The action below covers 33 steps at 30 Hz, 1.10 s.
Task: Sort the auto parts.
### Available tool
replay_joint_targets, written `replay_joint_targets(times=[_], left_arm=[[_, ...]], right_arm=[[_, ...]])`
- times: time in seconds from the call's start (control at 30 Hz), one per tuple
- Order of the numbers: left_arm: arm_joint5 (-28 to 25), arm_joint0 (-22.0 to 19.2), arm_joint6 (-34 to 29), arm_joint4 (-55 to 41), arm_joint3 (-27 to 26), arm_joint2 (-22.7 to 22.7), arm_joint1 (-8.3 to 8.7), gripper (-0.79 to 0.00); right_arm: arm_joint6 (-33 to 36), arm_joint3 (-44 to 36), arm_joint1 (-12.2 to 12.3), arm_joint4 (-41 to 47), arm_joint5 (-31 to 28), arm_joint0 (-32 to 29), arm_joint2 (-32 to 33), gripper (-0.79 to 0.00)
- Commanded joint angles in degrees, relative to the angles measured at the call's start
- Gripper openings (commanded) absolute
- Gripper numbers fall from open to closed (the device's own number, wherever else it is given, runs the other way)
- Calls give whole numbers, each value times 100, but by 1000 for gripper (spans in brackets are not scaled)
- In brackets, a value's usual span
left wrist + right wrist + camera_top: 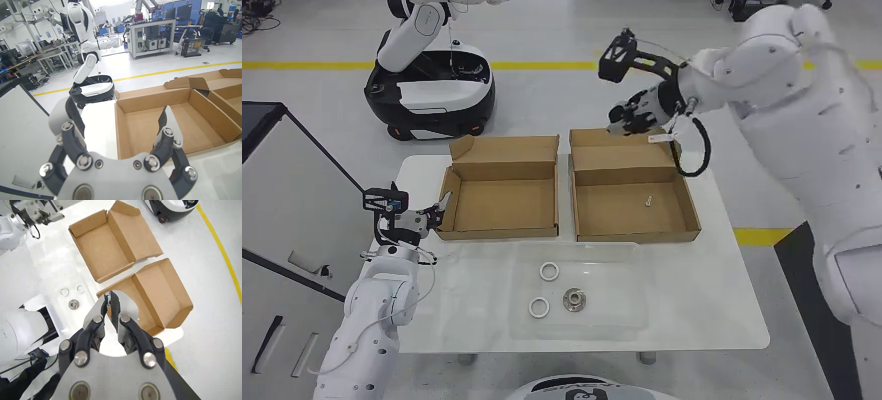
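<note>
Early going: one bolt (pixel 649 200) lies in the right box (pixel 587 212), the right gripper (pixel 109 306) pinches a second screw (pixel 108 298) above that box's far side, two rings (pixel 550 271) and a flanged part (pixel 574 299) wait just before it, and the left gripper (pixel 121 115) hangs spread well off to its left.

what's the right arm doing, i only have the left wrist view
Observer: The right gripper is shut on a small threaded metal part, raised near the far edge of the right box.
Operator: anything in that box
Observer: One small bolt lies on its floor.
Operator: what's not boxed
Observer: Two white rings and a metal flanged piece lie on the table in front of the boxes.
</note>
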Motion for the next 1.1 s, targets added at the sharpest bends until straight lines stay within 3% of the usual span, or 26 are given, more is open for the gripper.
replay_joint_targets(times=[0.0, 0.23, 0.53, 0.8, 1.07], left_arm=[[0, 0, 0, 0, 0, 0, 0, 0], [0, 0, 0, 0, 0, 0, 0, 0], [0, 0, 0, 0, 0, 0, 0, 0], [0, 0, 0, 0, 0, 0, 0, 0], [0, 0, 0, 0, 0, 0, 0, 0]], right_arm=[[-2, 167, -95, -161, 2, 166, -474, -785], [-71, 822, -451, -363, -67, 648, -1770, -785], [-178, 1846, -850, -552, -175, 835, -2930, -785], [-218, 2644, -1121, -618, -214, 727, -3509, -785], [-205, 3227, -1356, -1037, -201, 354, -3509, -785]])
